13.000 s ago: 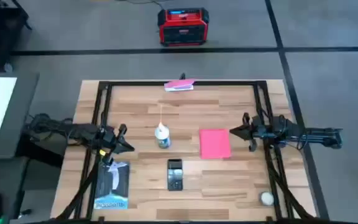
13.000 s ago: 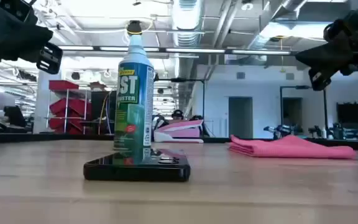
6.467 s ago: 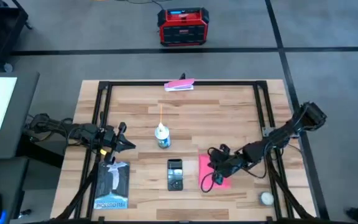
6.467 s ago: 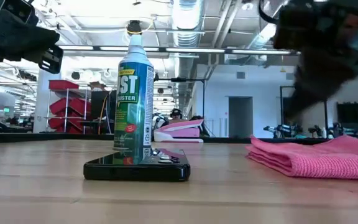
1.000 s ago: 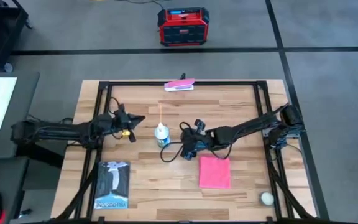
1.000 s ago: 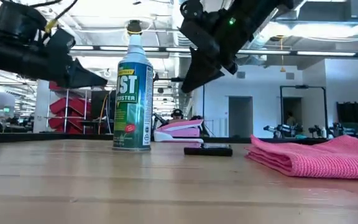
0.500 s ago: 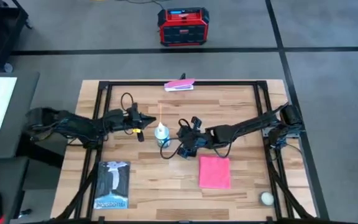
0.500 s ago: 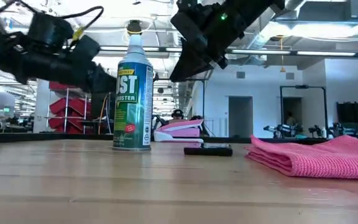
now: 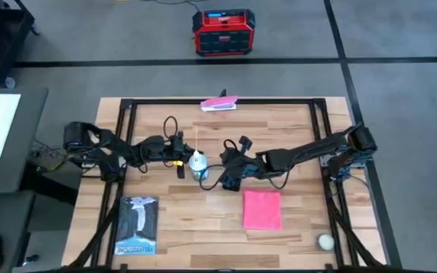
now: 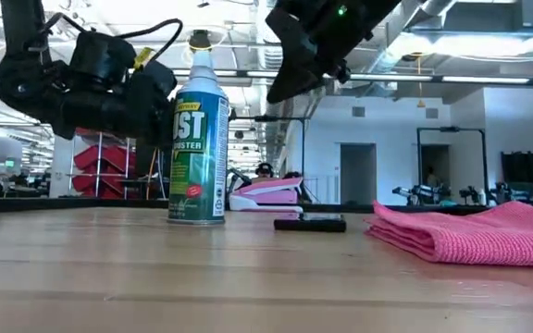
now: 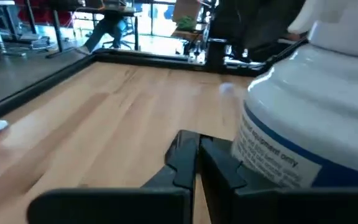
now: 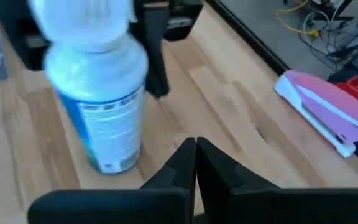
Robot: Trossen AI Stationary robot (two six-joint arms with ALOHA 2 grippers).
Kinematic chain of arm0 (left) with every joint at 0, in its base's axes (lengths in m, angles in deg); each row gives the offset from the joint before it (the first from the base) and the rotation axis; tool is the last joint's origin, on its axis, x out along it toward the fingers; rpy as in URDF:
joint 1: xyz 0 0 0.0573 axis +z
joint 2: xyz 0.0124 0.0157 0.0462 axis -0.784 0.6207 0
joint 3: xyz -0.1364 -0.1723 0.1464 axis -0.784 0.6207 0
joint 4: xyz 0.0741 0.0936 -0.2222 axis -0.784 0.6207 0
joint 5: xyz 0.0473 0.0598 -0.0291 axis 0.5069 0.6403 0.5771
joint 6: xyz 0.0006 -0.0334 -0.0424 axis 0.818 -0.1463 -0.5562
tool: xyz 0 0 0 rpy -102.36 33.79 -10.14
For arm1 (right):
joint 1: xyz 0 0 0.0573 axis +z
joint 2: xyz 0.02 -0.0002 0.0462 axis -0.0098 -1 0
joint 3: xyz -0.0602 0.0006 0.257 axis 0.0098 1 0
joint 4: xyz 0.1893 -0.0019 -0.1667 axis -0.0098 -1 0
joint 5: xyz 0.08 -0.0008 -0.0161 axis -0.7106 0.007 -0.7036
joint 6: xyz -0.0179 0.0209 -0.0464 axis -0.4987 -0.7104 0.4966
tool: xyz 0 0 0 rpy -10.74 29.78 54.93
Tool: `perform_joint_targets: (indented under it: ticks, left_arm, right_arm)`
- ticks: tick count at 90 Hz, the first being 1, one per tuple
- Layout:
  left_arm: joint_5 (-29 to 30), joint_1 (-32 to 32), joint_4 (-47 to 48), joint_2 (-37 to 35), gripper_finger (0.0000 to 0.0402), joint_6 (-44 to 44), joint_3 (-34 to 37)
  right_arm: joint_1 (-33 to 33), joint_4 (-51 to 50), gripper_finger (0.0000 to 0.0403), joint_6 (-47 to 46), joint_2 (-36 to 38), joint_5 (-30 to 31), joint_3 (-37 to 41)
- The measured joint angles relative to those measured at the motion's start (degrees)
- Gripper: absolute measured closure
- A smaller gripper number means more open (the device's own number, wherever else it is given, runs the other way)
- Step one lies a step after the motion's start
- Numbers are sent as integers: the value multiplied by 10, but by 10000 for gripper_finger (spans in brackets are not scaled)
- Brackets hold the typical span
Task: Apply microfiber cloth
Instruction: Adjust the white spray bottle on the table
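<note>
Two arms meet at the middle of my table, one from each side of an upright spray can. My left gripper sits just beside the can on its left; in the left wrist view its two dark fingers lie pressed together with nothing between them, the can's white-and-blue body filling the frame right next to them. My right gripper hangs just beside the can on its right, raised above the tabletop in the low view; its own wrist view shows the fingers closed tip to tip and holding nothing.

Task item: the microfiber cloth, plain bright pink, lies flat on the table toward the near right, apart from both grippers and from the can. In the low view the cloth appears as a folded heap at the right.

Other items: a black phone lies flat between can and cloth in the low view; from above I cannot make it out, as it is probably hidden under the right arm. A dark printed packet lies near the left front, a small pink-and-white flat item at the far edge, a white ball at the near right corner. A red-and-black box stands on the floor beyond.
</note>
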Motion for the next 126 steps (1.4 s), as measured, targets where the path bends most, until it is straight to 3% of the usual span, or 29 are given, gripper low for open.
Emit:
perform_joint_targets:
  ticks: [44,66,86,126]
  left_arm:
    - [49,-100,-17,0,402,-26,0]
    - [99,-137,-27,-1,402,-29,0]
    - [115,-142,-34,-1,402,-30,0]
    - [117,-194,-52,-1,402,-37,-24]
  right_arm:
    - [13,-21,403,-21,1,-2,0]
    - [50,-28,403,-80,-1,-49,0]
    - [85,58,403,-95,-1,-64,24]
    - [56,191,403,-106,-2,-65,125]
